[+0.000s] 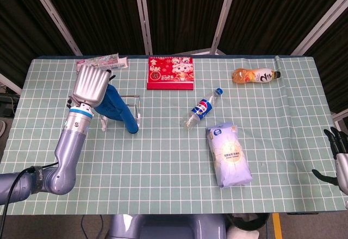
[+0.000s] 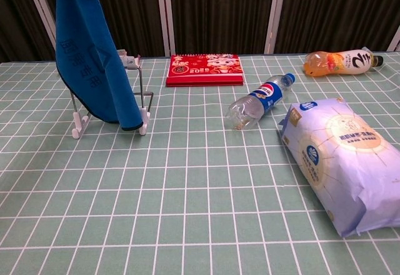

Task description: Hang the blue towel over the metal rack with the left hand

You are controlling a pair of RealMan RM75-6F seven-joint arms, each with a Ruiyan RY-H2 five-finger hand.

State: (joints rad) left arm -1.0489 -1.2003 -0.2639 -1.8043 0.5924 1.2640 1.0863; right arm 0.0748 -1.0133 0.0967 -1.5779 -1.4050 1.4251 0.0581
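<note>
The blue towel [image 1: 118, 108] [image 2: 90, 62] hangs from my left hand [image 1: 91, 85], which grips its top edge. It drapes down in front of the metal rack [image 1: 136, 107] [image 2: 142, 103], its lower end just above the table between the rack's white feet. In the chest view the towel covers most of the rack, and the hand sits at the top left corner, mostly cut off. My right hand [image 1: 338, 157] is at the far right edge of the head view, off the table, fingers apart and empty.
A red calendar [image 1: 171, 72] lies behind the rack, a pink box [image 1: 101, 63] at the back left. A Pepsi bottle [image 1: 202, 108] lies mid-table, a white-blue bag [image 1: 229, 153] in front of it, and an orange drink bottle [image 1: 255, 75] at the back right.
</note>
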